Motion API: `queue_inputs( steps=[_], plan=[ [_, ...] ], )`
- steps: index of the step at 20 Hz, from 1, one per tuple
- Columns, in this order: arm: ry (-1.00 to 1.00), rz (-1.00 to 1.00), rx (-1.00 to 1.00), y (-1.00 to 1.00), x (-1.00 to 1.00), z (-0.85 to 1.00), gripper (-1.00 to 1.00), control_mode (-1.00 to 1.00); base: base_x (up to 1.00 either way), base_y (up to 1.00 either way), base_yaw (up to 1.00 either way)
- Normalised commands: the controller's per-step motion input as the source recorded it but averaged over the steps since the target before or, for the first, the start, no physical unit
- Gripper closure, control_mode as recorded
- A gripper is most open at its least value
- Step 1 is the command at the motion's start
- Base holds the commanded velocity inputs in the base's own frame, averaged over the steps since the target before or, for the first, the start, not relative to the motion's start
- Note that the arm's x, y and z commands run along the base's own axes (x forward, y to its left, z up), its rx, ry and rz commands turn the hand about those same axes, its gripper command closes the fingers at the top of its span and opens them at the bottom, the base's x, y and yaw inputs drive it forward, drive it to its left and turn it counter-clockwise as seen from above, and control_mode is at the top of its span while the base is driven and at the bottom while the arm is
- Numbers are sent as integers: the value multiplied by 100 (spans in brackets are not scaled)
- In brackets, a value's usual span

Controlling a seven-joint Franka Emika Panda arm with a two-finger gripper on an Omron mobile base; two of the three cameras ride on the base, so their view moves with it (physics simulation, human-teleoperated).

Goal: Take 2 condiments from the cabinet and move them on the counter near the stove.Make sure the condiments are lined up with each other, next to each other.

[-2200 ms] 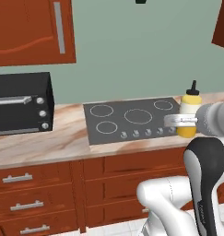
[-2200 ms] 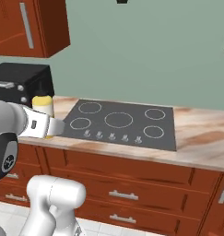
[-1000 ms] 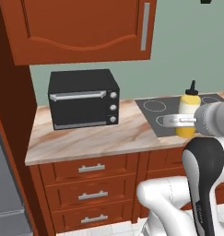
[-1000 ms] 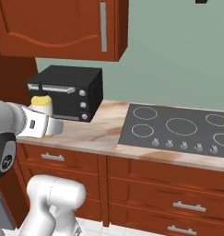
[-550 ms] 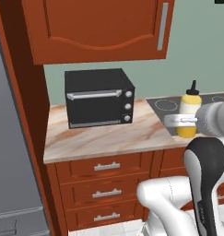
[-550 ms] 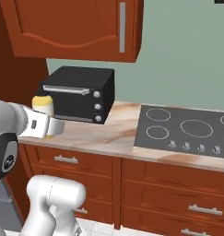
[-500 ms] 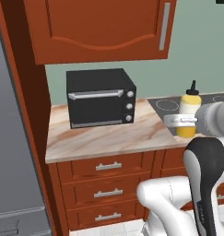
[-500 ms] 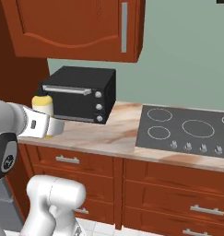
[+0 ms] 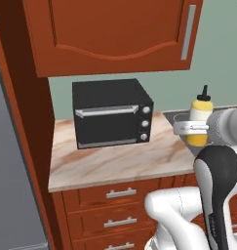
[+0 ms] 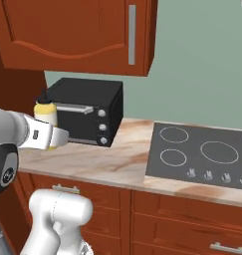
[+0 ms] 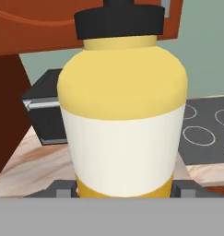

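My gripper (image 9: 191,129) is shut on the yellow squeeze bottle (image 9: 200,118) with the black nozzle, holding it upright in the air above the counter (image 9: 115,162). From the right base view the bottle (image 10: 45,113) hangs at the left in the gripper (image 10: 57,137), in front of the toaster oven. The hand view has the bottle (image 11: 122,115) close up between the fingertips (image 11: 62,191). Overhead, the cabinet (image 9: 110,34) has its door shut, with a silver bar handle (image 9: 188,31). The stove (image 10: 202,154) lies to the right on the counter (image 10: 102,160). The other condiment is out of view.
A black toaster oven (image 9: 110,112) stands on the counter under the cabinet. A tall reddish-brown panel (image 9: 22,122) and a grey appliance side (image 9: 8,185) close off the left. Drawers (image 9: 120,194) run below the counter.
The base has driven, so the whole scene has slid rightward in both base views. The bottle stays held in the gripper the same way.
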Motion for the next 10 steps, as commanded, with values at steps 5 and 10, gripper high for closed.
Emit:
queue_inputs(
  steps=[5,10],
  plan=[
    [0,0,0,0,0,0,100,100,58,4,0],
    [0,0,0,0,0,0,100,100,42,0,0]
  ],
)
